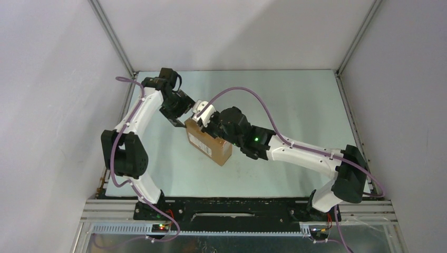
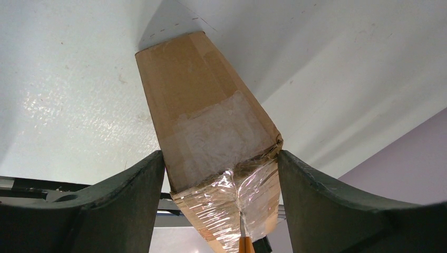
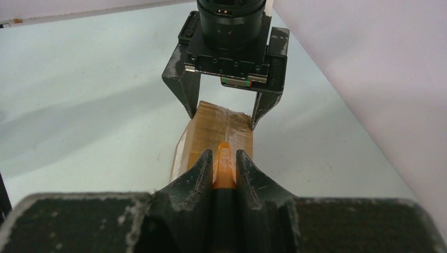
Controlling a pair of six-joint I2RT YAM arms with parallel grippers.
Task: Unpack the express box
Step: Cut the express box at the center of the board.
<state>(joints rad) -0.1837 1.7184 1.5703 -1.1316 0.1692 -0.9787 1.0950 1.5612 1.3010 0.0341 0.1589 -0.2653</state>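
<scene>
Resting mid-frame on the pale table [image 1: 295, 105], the small brown cardboard express box [image 1: 211, 141] runs from upper left to lower right, with its taped upper-left end clamped by the wide-spread left gripper [image 2: 221, 174]. Its white shipping label [image 1: 199, 142] is too small to read. The right gripper [image 3: 224, 154] pinches a slim orange-and-black utility knife [image 3: 224, 176], whose handle is mostly hidden.

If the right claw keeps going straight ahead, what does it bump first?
Probably the express box: the orange knife in the right gripper points at its taped end, held by the left gripper.
</scene>
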